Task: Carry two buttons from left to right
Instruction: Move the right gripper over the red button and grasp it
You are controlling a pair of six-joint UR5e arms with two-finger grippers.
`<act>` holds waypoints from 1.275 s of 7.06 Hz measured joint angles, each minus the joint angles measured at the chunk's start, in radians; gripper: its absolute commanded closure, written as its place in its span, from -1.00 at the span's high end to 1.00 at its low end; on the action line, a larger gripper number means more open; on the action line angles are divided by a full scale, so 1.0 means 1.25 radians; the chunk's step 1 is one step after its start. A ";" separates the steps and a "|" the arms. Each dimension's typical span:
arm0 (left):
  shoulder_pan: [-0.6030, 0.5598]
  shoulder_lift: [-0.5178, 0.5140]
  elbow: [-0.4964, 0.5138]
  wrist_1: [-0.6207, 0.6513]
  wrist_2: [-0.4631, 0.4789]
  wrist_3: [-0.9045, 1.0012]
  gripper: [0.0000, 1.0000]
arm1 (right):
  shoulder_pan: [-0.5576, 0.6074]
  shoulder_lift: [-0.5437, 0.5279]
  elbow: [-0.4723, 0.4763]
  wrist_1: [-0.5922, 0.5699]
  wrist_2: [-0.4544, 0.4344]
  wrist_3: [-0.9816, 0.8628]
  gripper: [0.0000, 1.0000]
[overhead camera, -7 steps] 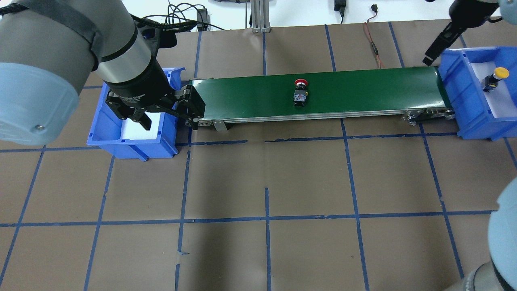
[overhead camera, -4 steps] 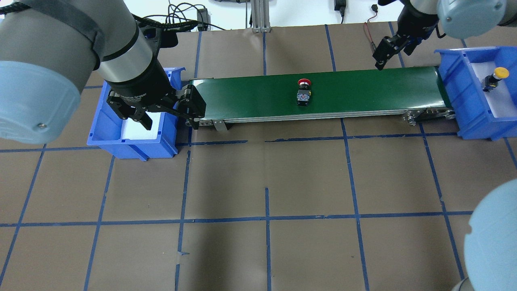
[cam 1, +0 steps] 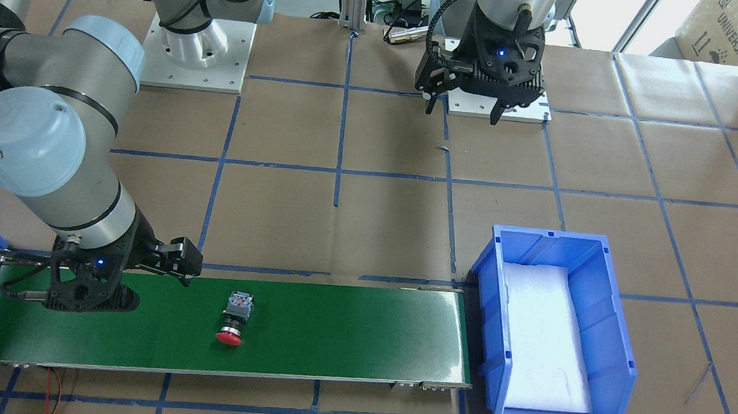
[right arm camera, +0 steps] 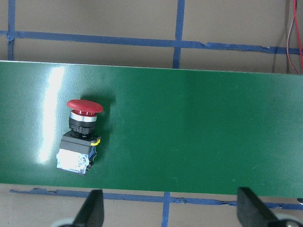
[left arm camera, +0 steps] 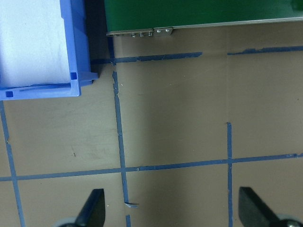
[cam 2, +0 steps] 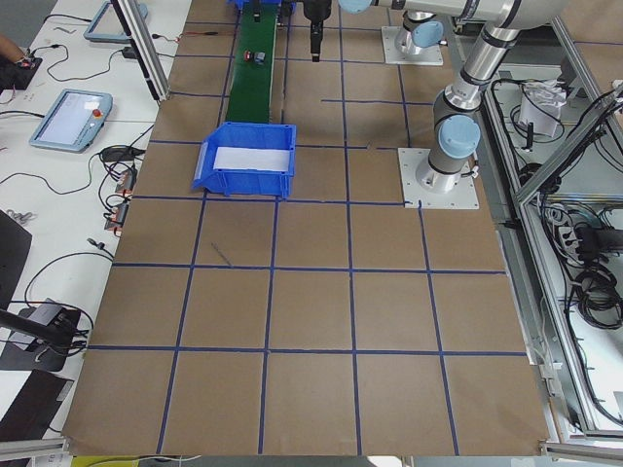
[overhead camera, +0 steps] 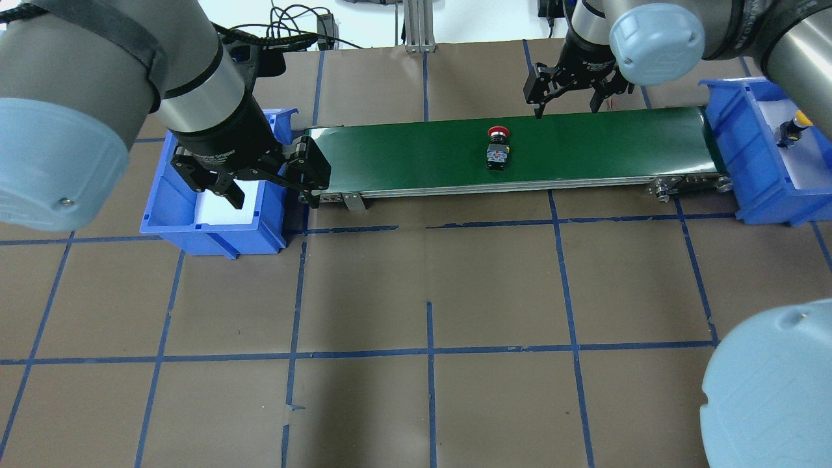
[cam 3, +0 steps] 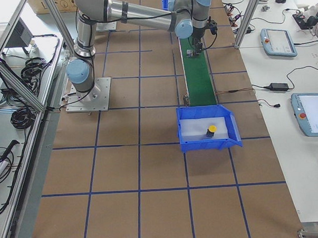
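Midway along the green conveyor belt (overhead camera: 585,143), slightly nearer its left end, the red button (overhead camera: 498,146) lies on its side. Its cap points to the belt's far edge and its grey-black body to the near edge. The yellow button (overhead camera: 794,127) already stands in the blue right bin (overhead camera: 747,175), which butts against the belt's right end, so half the transport looks done and the red one is the piece in hand.

The right gripper (overhead camera: 565,104) hangs above the belt, a little toward the right end from the red button, with its claw spread wide and nothing between the fingers. In its wrist view the red button (right arm camera: 80,137) sits well off to one side of the gap between the two fingertips, not under it.

The left gripper (overhead camera: 270,192) hovers over the bare brown table, off the belt's near side. Its claw is likewise spread and holds nothing, and its wrist camera looks down on the brown paper just off the belt's near-left corner.

The step appears to be the right arm's approach for the pickup. The next move probably calls for sliding along the belt until the button is centred between the fingers. The claw is already turned about right to close across the boxy body rather than the rounded cap; it would then descend, pinch, lift and carry to the bin at the belt's right end. If the belt is running, the descent would have to allow for the button's drift.
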 measured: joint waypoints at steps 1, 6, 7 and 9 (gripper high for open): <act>0.000 -0.003 0.000 0.000 0.000 0.000 1.00 | 0.009 0.002 0.008 -0.003 -0.012 0.062 1.00; -0.004 -0.006 -0.006 -0.002 0.001 0.000 1.00 | 0.081 0.086 0.033 -0.115 -0.030 0.329 0.96; -0.004 -0.005 -0.007 -0.002 0.001 0.000 1.00 | 0.084 0.098 0.034 -0.121 -0.029 0.346 0.69; -0.004 -0.008 -0.005 0.002 0.001 0.000 1.00 | 0.082 0.112 0.037 -0.119 -0.030 0.353 -0.06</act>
